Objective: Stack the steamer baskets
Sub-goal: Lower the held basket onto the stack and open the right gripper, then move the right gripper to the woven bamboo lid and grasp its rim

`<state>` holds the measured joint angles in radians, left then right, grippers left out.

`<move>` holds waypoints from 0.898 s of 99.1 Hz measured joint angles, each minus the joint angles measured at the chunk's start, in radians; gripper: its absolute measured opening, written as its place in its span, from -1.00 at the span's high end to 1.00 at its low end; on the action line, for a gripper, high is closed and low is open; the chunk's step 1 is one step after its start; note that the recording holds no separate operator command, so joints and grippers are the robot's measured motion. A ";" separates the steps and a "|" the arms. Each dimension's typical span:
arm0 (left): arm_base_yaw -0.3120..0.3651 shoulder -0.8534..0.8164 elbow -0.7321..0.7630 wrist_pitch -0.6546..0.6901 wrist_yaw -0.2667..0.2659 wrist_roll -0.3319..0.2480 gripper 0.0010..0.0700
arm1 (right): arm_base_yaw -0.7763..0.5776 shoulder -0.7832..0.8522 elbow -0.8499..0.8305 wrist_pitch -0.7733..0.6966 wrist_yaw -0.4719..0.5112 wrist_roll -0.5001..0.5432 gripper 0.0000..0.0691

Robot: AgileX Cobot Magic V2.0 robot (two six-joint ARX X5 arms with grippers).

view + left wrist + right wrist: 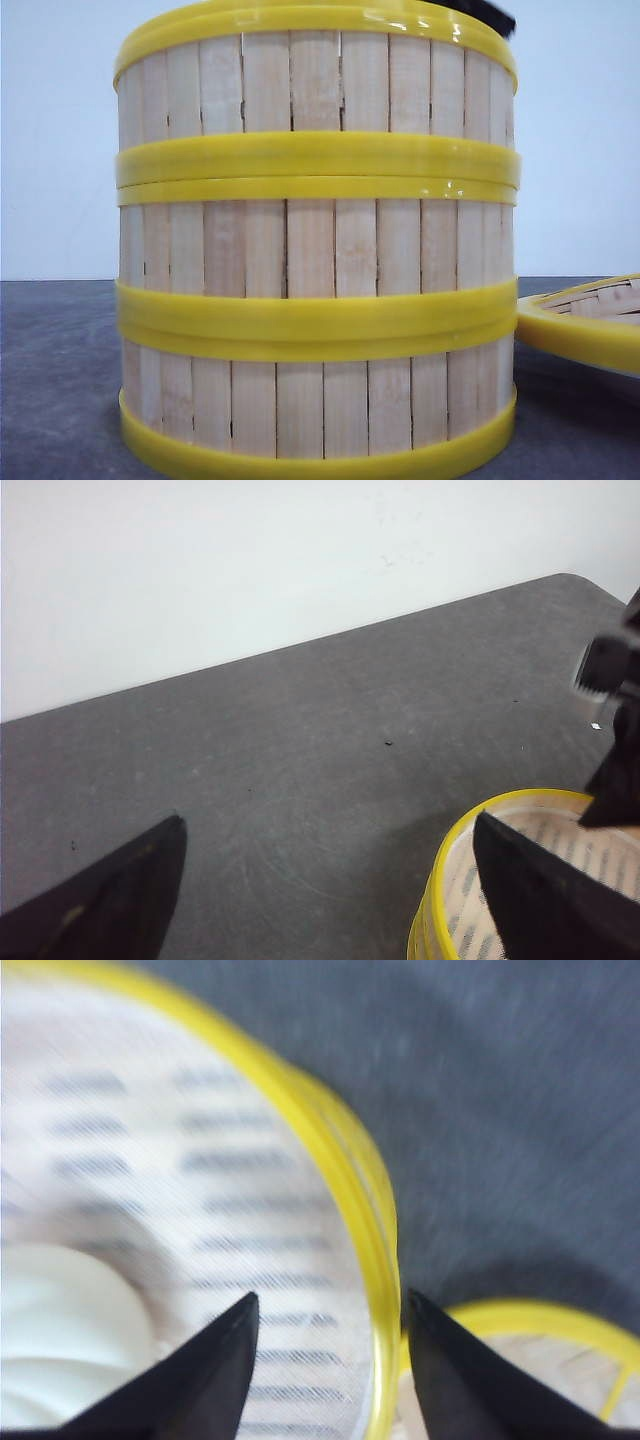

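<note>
Stack: three steamer baskets [316,250] stand upright on the grey table [60,380], axis vertical, directly below the right gripper.
Top basket: something white lies inside, blurred.
Lid [590,320]: low, just beside the stack.
Right gripper [330,1360]: fingers apart, one each side of the top rim, clamping not clear.
Left gripper [330,890]: wide open, holding nothing, bare table under one finger.

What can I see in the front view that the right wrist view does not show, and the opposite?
Only the front view shows the stack's slatted side walls: three steamer baskets stacked upright, against a white wall.

Only the right wrist view shows the top basket's slatted floor, something white inside it, and the right pincer with its fingers straddling that basket's rim.

Both show the yellow rims, the grey table, and the yellow-rimmed lid beside the stack.
</note>
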<state>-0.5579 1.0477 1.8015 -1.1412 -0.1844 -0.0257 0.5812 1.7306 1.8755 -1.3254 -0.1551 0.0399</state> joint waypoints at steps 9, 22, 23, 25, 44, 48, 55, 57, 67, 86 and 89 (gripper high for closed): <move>0.000 0.000 0.000 0.000 0.000 0.000 -0.59 | -0.006 0.000 0.085 -0.011 0.030 -0.013 0.17; 0.000 0.000 0.000 0.000 0.000 0.000 -0.59 | -0.019 -0.021 0.114 -0.025 0.171 -0.037 0.17; 0.000 0.000 0.000 0.000 0.000 0.000 -0.59 | -0.022 -0.023 0.113 -0.025 0.182 -0.039 0.17; 0.000 0.000 0.000 0.000 0.000 0.000 -0.59 | -0.029 -0.031 0.105 -0.025 0.213 -0.041 0.17; 0.000 -0.001 0.000 -0.011 0.000 0.000 -0.59 | -0.135 -0.179 -0.043 -0.024 0.257 -0.044 0.17; 0.000 -0.001 0.000 -0.011 0.000 0.000 -0.59 | -0.163 -0.225 -0.081 -0.024 0.258 -0.044 0.17; 0.000 -0.001 0.000 -0.011 0.000 0.000 -0.59 | -0.212 -0.304 -0.160 -0.024 0.261 -0.044 0.17; 0.000 -0.001 0.000 -0.010 0.000 0.000 -0.59 | -0.224 -0.325 -0.185 -0.024 0.261 -0.044 0.17; 0.000 -0.001 0.000 0.003 0.000 0.000 -0.59 | -0.273 -0.409 -0.324 -0.023 0.260 -0.043 0.17; 0.000 -0.001 0.000 0.009 0.000 0.000 -0.59 | -0.294 -0.465 -0.581 -0.015 0.195 -0.024 0.17; 0.000 0.000 0.000 0.009 0.000 0.000 -0.59 | -0.293 -0.470 -0.612 -0.011 0.182 -0.023 0.17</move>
<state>-0.5579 1.0473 1.8015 -1.1324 -0.1844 -0.0261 0.2882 1.2602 1.2636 -1.3365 0.0273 0.0170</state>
